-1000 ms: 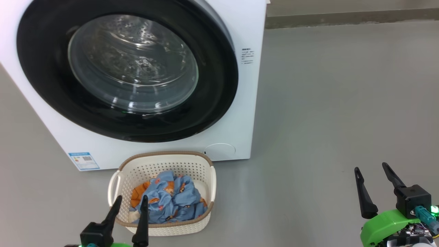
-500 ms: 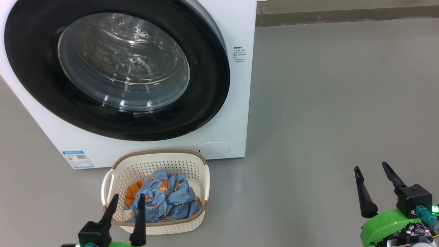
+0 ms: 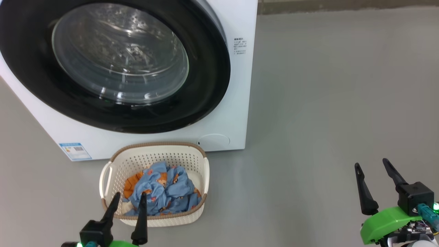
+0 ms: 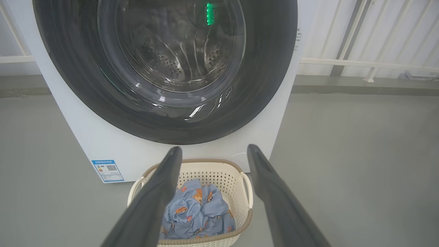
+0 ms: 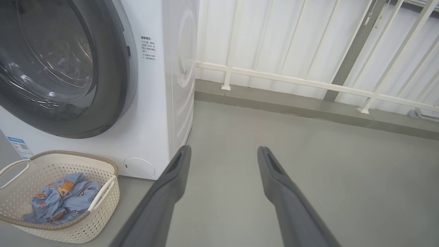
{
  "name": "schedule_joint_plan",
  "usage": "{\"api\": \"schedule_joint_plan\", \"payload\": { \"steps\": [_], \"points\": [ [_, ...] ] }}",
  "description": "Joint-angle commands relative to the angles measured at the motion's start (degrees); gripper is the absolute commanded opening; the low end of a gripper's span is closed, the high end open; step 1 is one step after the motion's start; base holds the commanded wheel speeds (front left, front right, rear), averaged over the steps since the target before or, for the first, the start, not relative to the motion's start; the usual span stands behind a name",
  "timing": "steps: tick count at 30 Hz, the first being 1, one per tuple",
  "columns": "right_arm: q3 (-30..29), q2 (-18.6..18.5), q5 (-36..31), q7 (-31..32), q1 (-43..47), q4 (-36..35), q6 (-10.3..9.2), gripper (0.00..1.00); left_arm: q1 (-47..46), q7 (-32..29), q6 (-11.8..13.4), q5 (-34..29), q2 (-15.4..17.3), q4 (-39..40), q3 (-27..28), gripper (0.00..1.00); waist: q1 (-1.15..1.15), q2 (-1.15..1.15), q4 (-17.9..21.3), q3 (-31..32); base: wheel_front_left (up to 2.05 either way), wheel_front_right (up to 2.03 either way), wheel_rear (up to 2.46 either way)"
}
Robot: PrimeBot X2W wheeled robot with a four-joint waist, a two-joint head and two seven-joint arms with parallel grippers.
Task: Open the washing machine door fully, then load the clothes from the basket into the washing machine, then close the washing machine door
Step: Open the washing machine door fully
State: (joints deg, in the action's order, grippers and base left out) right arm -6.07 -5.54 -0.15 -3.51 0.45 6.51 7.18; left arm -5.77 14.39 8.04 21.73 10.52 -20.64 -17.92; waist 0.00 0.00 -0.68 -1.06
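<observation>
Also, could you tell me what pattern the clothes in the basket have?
The clothes are light blue with orange bears; left wrist view shows it best.

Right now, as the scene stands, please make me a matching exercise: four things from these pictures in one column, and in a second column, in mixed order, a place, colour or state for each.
Column one
1. washing machine door
2. clothes
3. basket
4. right gripper

Column two
A. open, above bare grey floor
B. standing on the floor, in front of the washing machine
C. glossy black ring around clear glass
D. bundled inside the basket

Right pairs: 1-C, 2-D, 3-B, 4-A.
</observation>
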Motion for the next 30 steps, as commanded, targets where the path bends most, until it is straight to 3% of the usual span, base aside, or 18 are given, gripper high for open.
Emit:
{"api": "schedule_joint_plan", "payload": {
  "steps": [1, 12, 14, 20, 30],
  "points": [
    [1.20, -1.13, 0.38, -0.02, -2.53, -1.78, 0.31, 1.00, -2.95, 0.61, -0.30, -0.86, 0.56, 1.66, 2.31, 1.00, 0.00, 0.00, -0.07, -1.35, 0.00, 0.00, 0.00],
    [-0.01, -2.37, 5.05, 0.01, -9.06, -1.19, 0.31, 0.98, -7.03, 0.61, -0.84, -2.09, -0.40, 2.59, 2.62, 1.00, 0.00, 0.00, -1.28, -7.69, 0.00, 0.00, 0.00],
    [-1.36, -1.22, 11.08, 0.50, -11.75, -0.32, 0.31, 0.00, -8.18, 0.61, -1.10, -2.44, -0.77, 2.62, 2.71, 1.00, 0.00, 0.00, -1.65, -9.33, 0.00, 0.00, 0.00],
    [-1.68, -1.01, 23.77, 2.95, -17.14, 3.54, 0.31, 0.00, -9.70, 0.61, -1.29, -3.07, -1.20, 2.52, 2.99, 1.00, 0.00, 0.00, -1.89, -11.74, 0.00, 0.00, 0.00],
    [-2.63, 0.29, 53.88, 13.33, -28.89, 12.07, 0.31, 0.00, -12.37, 0.61, -2.38, -4.44, -2.28, 1.73, 3.16, 1.00, 0.00, 0.00, -2.91, -14.71, 0.00, 0.00, 0.00]
  ]
}}
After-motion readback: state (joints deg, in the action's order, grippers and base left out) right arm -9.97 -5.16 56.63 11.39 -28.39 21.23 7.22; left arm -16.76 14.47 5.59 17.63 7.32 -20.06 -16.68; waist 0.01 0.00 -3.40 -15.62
